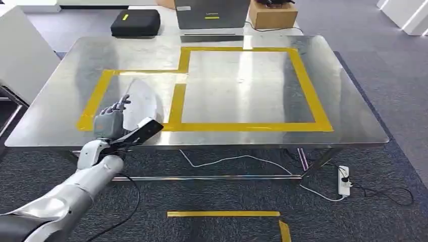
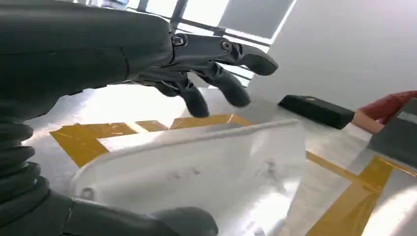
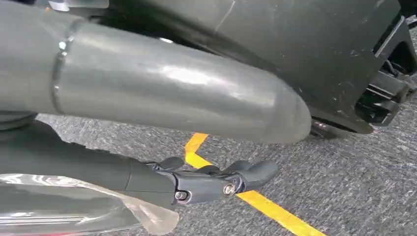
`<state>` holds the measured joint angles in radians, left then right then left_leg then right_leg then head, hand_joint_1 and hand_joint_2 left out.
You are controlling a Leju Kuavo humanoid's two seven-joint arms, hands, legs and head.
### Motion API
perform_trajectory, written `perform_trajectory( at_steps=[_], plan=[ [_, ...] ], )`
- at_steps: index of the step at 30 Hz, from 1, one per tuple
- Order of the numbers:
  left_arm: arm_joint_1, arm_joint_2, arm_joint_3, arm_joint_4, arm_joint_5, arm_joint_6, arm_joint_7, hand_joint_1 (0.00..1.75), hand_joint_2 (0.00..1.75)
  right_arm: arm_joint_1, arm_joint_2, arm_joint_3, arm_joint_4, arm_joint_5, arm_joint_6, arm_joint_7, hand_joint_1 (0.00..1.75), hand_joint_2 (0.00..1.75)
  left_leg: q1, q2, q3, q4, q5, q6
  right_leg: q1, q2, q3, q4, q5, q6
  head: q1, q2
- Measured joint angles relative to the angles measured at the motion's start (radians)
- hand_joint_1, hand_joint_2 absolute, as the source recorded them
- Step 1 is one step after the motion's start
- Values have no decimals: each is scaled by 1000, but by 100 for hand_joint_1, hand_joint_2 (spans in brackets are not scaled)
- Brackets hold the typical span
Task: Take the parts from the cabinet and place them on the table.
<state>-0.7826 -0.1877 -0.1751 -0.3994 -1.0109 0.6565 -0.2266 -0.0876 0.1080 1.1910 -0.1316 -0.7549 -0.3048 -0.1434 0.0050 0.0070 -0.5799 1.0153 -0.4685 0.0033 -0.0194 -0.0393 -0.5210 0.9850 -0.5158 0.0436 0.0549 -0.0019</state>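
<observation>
A: Which hand is nearer the part, and how is it held?

B: The left hand [image 1: 112, 118] is placed over the near left corner of the table [image 1: 348, 108]. A white curved plastic part [image 1: 144, 101] is seen against it, on its far side. In the left wrist view the part [image 2: 196, 167] lies between the thumb below and the dark fingers [image 2: 216, 83] above; the fingers are spread and lifted off it, so whether it is gripped cannot be told.

A: And its long axis?

B: It is run from the near left corner toward the far edge, across the small yellow tape outline [image 1: 98, 98]. Whether it rests on the table cannot be told.

A: The right hand?

B: The right hand [image 3: 216, 179] is hung low over the carpet, far from the part. Its fingers are loosely curled, and clear plastic film [image 3: 74, 206] is seen beside it; a grip cannot be confirmed.

A: Containers?

B: Beyond the far edge, a black case [image 1: 135, 22] and a cardboard box [image 1: 272, 15] are seen, contents hidden.
</observation>
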Motion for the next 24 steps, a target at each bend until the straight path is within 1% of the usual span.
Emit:
perform_trajectory(
  at_steps=[3,7,24],
  plan=[
    [1,-1,0,5,41,-4,-14,0,0,0,0,1,0,0,0,0,0,0,0,0,0,0,0,0,0,0,0,0,0,0,0,0],
    [0,-5,1,5,75,-3,-16,0,0,0,0,2,0,-3,0,2,0,0,0,0,0,0,0,0,0,0,0,0,0,0,0,0],
    [-3,-19,1,5,96,-1,-32,0,0,-1,0,2,0,-3,2,3,0,0,0,0,0,0,0,0,0,0,0,0,0,0,0,0]
  ],
)
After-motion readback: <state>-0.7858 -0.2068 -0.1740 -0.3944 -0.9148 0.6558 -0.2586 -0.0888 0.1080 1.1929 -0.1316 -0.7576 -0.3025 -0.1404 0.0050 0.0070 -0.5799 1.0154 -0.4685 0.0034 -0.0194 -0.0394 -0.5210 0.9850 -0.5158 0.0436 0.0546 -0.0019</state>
